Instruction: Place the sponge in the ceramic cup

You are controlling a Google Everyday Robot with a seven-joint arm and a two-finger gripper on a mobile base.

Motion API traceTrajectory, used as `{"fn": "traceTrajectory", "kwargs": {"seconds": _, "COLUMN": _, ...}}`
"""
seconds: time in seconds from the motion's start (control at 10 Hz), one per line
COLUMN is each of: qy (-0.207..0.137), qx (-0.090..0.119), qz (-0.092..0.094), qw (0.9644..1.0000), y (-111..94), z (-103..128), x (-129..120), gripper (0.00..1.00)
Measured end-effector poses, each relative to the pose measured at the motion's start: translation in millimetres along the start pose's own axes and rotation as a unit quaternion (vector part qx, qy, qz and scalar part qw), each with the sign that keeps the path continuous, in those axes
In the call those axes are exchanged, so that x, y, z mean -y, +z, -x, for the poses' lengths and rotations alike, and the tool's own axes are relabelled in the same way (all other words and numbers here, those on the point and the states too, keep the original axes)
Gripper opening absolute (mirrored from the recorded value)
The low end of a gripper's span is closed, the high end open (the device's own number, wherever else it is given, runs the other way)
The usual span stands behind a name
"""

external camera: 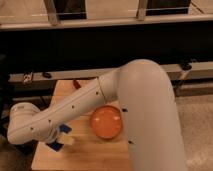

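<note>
You find the gripper (61, 140) low at the orange ceramic cup's (106, 122) 8 o'clock, apparently to handle the white sponge (54, 146) there; you cannot tell its grip state.

The white arm (142, 100) is arching from the lower right over to the lower left, its forearm (70, 112) slanting down-left. The gripper (60, 139) is sitting low at left, partly hidden beneath the wrist (25, 127).

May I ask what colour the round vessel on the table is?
Orange vessel, camera view; gripper over table, left of it.
</note>
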Motion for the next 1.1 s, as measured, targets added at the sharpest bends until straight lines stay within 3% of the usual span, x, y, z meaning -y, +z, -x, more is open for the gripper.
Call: {"fn": "traceTrajectory", "kwargs": {"seconds": 1.1, "qy": 0.016, "qx": -0.023, "qz": 0.007, "qw": 0.9996, "y": 0.9, "z": -19.1, "x": -5.4, "gripper": 0.80}}
